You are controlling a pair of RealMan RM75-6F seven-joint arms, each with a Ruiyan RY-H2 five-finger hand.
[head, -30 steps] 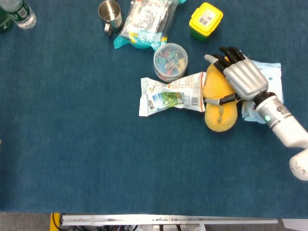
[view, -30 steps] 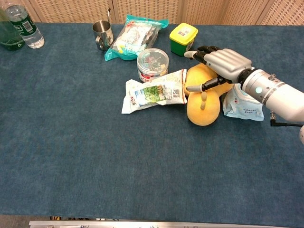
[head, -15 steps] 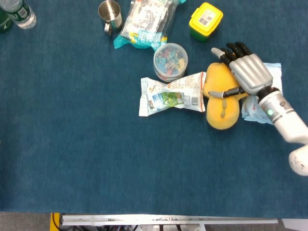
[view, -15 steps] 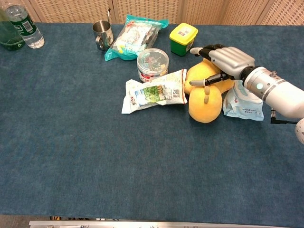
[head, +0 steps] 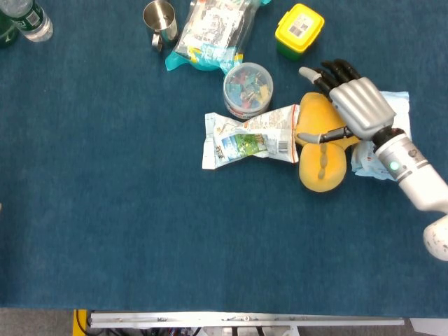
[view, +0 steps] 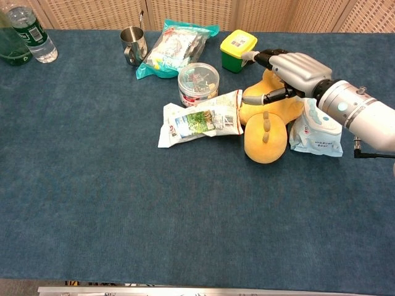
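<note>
1. The right hand (head: pixel 358 106) sits over the upper end of the yellow plush toy (head: pixel 320 150), toward the right edge of the desk; its fingers (head: pixel 334 72) are spread and stretched toward the far edge, and the thumb (head: pixel 329 136) lies across the toy's middle
2. In the chest view the right hand (view: pixel 295 71) rests on top of the yellow plush toy (view: pixel 265 132), with the thumb (view: pixel 271 96) touching the toy's side; I cannot tell whether the fingers truly clamp the toy
3. The toy lies lengthwise, its lower end pointing to the near edge, touching the crumpled snack packet (head: pixel 248 136) on its left
4. A pale blue tissue pack (view: pixel 316 134) lies just beside the toy on its right, partly under the forearm
5. Behind the packet stands a round clear tub of coloured clips (head: pixel 247 87)
6. Near the far edge sit a yellow-lidded green box (head: pixel 299 29), a teal-edged bag (head: pixel 212 31) and a metal cup (head: pixel 160 21)
7. A clear bottle (view: pixel 31 34) stands in the far left corner
8. The left hand shows in neither view
</note>
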